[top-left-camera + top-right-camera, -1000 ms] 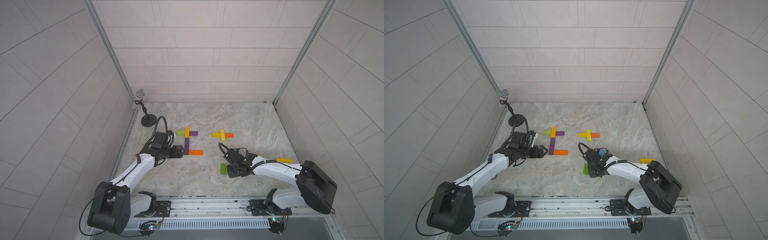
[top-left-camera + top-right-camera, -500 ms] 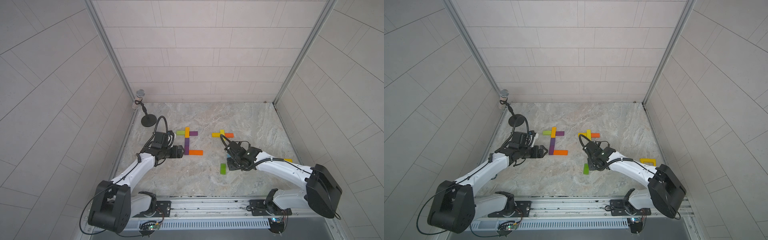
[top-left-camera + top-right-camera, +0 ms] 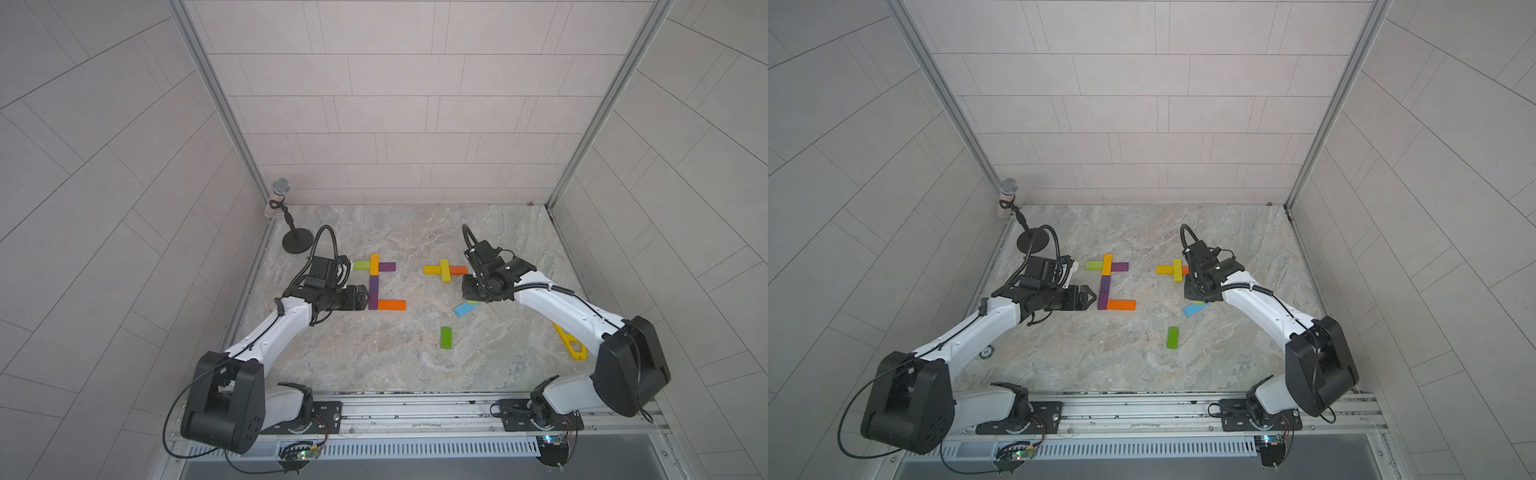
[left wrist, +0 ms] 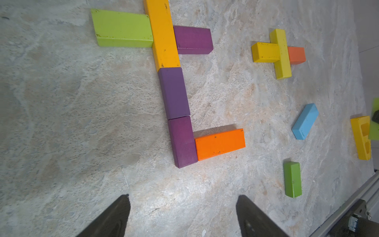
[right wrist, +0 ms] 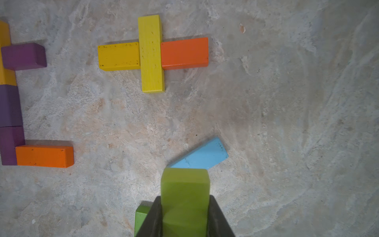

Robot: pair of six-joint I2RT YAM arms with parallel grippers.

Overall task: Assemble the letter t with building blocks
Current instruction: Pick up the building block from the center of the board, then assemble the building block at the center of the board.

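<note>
The lime block (image 5: 185,184) is off the counter (image 3: 374,361), pinched by its 2 long sides in the right hand (image 5: 185,200), with its free end poking out past the fingertips. It hangs just near and right of the half-built t (image 3: 444,270), over the near end of the light blue block (image 5: 202,156), which lies askew on the counter. It looks like painted wood: stiff and light, with nothing to crush, but its smooth faces could let it swivel in a narrow pinch. The sound place to hold it is across the short width, close to the middle (how much of it sits back between the fingers cannot be told).

The half-built t has 3 blocks so far. A yellow-green upright block (image 5: 151,54) has a yellow block (image 5: 119,56) touching its left side and an orange block (image 5: 184,53) touching its right. A green block (image 3: 446,337) lies alone on the near side, well apart. Further left, the other t (image 3: 374,282) looks complete. The left hand (image 4: 183,197) hovers spread wide and empty, just left of that letter's purple foot block (image 4: 183,141). A yellow frame piece (image 3: 569,347) lies partly hidden under the right arm (image 3: 561,303).

1 second ago the right hand was low, right beside the green block. It has since swung farther away, toward the half-built t, and the light blue block, then mostly hidden under it, now shows nearly whole. The left hand, the green block and both letters have not moved.
</note>
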